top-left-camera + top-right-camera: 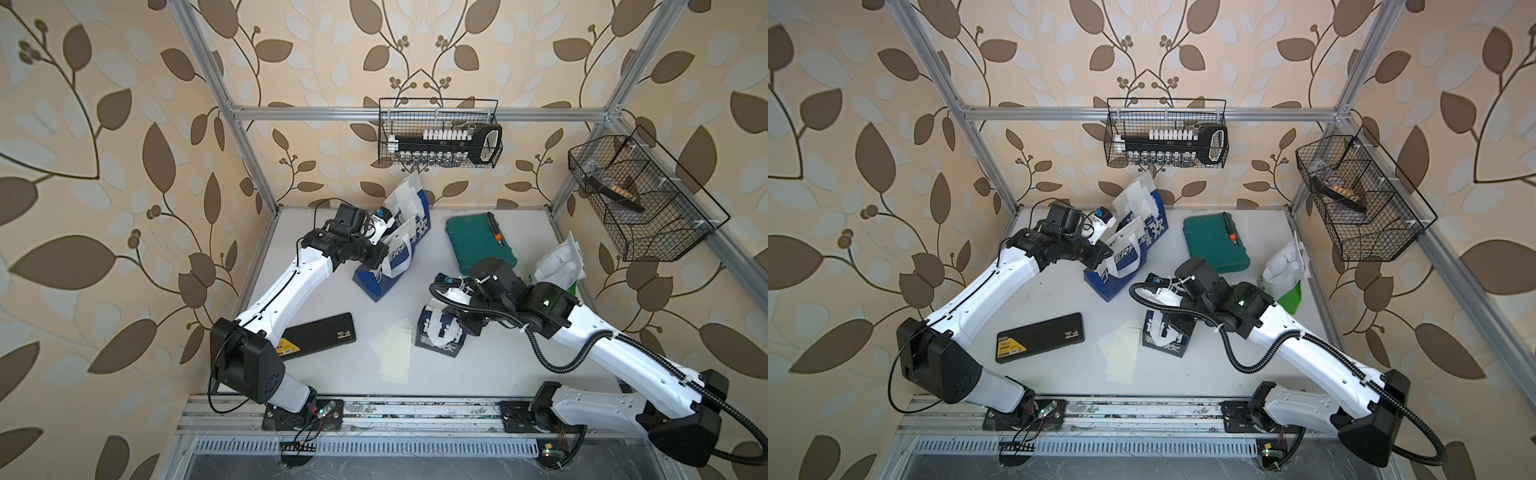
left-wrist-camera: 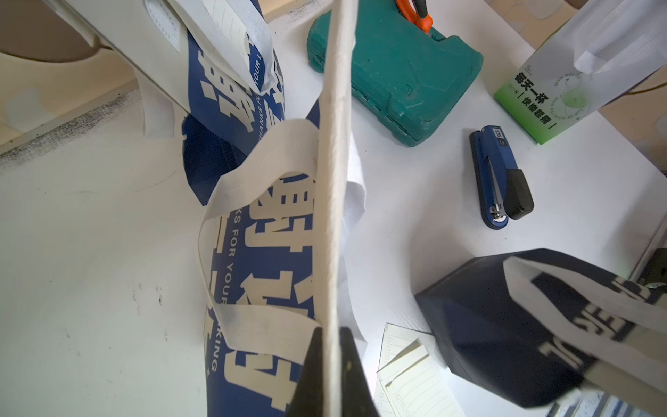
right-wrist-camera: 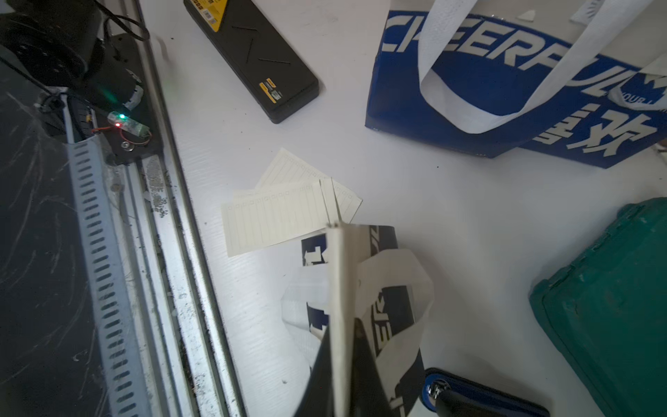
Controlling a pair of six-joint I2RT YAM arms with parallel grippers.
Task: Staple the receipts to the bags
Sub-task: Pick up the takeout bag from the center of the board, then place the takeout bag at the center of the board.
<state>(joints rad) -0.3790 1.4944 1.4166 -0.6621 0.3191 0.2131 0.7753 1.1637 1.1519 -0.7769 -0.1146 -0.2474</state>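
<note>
Left end effector [image 2: 330, 335] pinched shut on the blue bag's [image 1: 390, 257] top rim, towards the back of the bench [image 1: 478, 374], a little left of centre. Right end effector [image 3: 341, 337] pinched shut on the navy bag's [image 1: 440, 336] rim, mid bench.

Key relation: the stapler [image 2: 500, 177] lay flat just beyond the navy bag, between it and the green case [image 1: 469, 232]. I judged its long axis as roughly far-to-near. Right arm [image 1: 590, 336] was much nearer, but both end effectors were occupied.

Loose receipts [image 1: 392, 353] sat fanned just left of the navy bag. Stapler was hidden under my right arm in both top views. Couldn't tell if a receipt was caught in either pinch.
</note>
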